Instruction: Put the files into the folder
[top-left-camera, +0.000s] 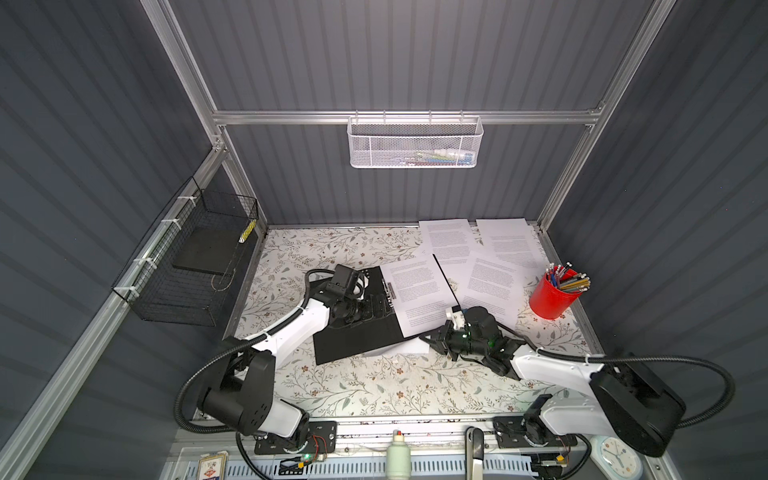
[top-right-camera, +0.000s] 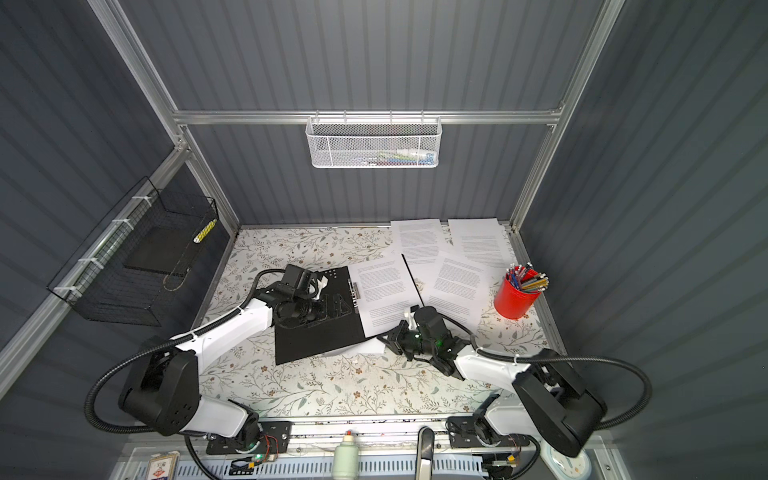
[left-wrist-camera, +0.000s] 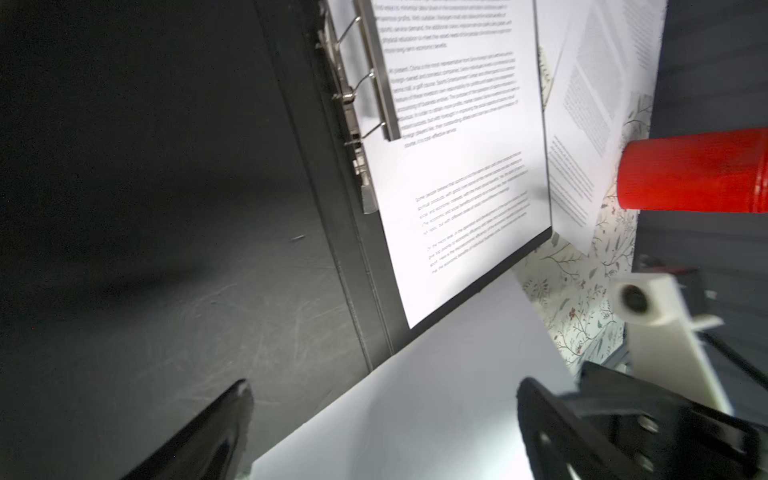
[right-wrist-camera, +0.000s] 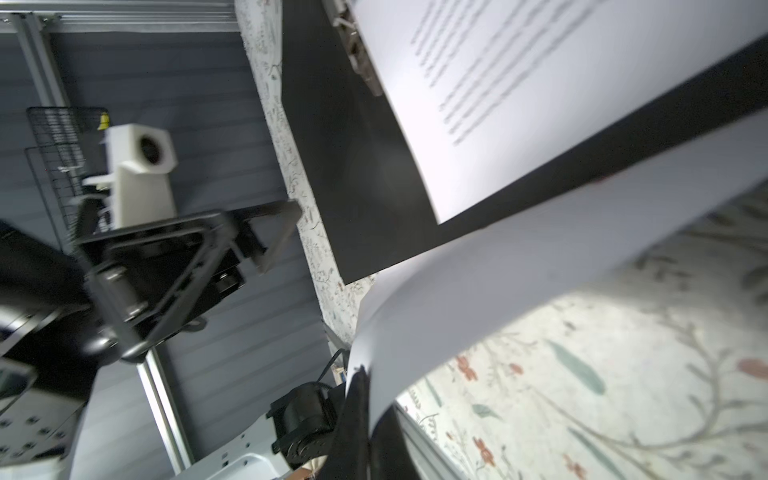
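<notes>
The right end effector (right-wrist-camera: 365, 415) pinches a curled sheet (right-wrist-camera: 519, 282) beside the open folder (top-left-camera: 353, 340); the left end effector (left-wrist-camera: 382, 390) hangs spread wide over its black inside.

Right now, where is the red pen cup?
In both top views the red pen cup stands upright near the right edge of the table, just right of the loose sheets.

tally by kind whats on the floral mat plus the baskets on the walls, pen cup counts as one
folder: 1
paper sheets: 5, one in the folder, one pinched by the right gripper
red pen cup: 1
wire baskets: 2
total: 9
</notes>
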